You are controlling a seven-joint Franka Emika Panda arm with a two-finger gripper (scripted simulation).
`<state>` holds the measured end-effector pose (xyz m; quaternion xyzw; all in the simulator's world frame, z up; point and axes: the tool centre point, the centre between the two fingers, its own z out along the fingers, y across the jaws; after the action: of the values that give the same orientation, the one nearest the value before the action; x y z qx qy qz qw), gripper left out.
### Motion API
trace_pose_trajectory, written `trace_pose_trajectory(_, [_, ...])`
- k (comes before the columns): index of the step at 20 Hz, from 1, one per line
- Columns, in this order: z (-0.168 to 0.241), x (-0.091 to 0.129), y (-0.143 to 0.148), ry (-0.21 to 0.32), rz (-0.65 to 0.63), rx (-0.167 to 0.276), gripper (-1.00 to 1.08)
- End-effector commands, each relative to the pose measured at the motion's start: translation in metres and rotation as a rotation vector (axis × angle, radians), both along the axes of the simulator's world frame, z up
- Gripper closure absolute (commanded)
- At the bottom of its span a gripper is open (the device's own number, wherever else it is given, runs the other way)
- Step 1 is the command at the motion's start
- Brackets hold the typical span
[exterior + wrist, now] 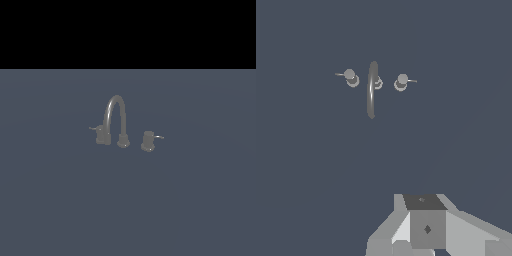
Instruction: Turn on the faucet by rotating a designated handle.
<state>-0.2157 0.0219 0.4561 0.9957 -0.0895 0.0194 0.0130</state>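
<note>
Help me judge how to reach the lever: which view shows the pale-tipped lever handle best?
The exterior view: the designated handle shows side-on, its lever rod pointing toward that view's right, away from the spout. The wrist view shows the same handle from above, small and far off, but its round top, thin rod and part of its body and base ring are visible.

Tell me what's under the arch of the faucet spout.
Only bare blue-grey floor shows under the spout. Its outlet end partly hides a handle knob in the exterior view.

No writing, label, brand, number or sign can be read anywhere, neither on the faucet [116, 122] nor around it.
</note>
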Motion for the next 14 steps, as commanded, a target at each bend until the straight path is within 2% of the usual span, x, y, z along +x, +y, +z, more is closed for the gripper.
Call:
trace_pose_trajectory(1, [-0.015, 0.011, 0.003, 0.000, -0.060, 0.002, 1.08])
trace_pose_trajectory(14, [-0.095, 0.074, 0.011, 0.002, -0.394, 0.016, 1.08])
